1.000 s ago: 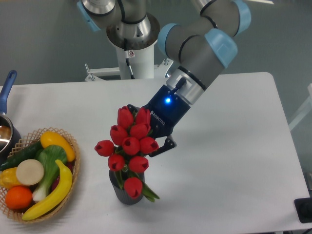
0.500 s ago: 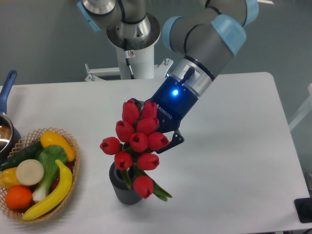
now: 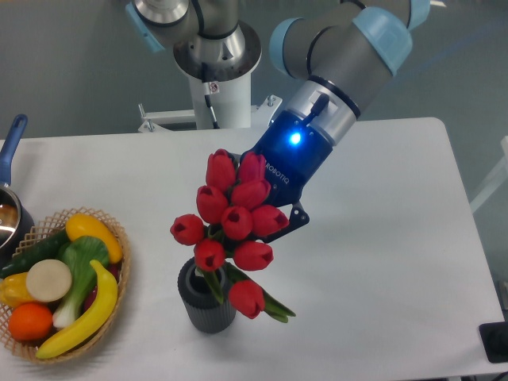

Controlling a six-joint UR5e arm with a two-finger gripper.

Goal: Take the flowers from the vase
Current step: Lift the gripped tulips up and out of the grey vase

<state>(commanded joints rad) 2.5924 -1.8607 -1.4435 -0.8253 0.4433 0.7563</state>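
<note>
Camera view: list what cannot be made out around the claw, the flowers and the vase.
- Claw: its fingertips sit behind the flowers, so the hold on the stems is hidden.
- Stems: whether their ends are clear of the vase is masked by buds and leaves.
- Vase interior: too dark to read.
- Metal pot: cut off by the left edge.
- Black object: cut off by the right edge.

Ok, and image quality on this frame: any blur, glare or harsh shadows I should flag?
Fixed camera: lighting is even and soft, with only faint shadows on the white table. The blue status light on the gripper blooms into a small bright spot. The bunch of red tulip buds and the ribbed dark grey vase look reasonably sharp, no obvious motion blur.
</note>
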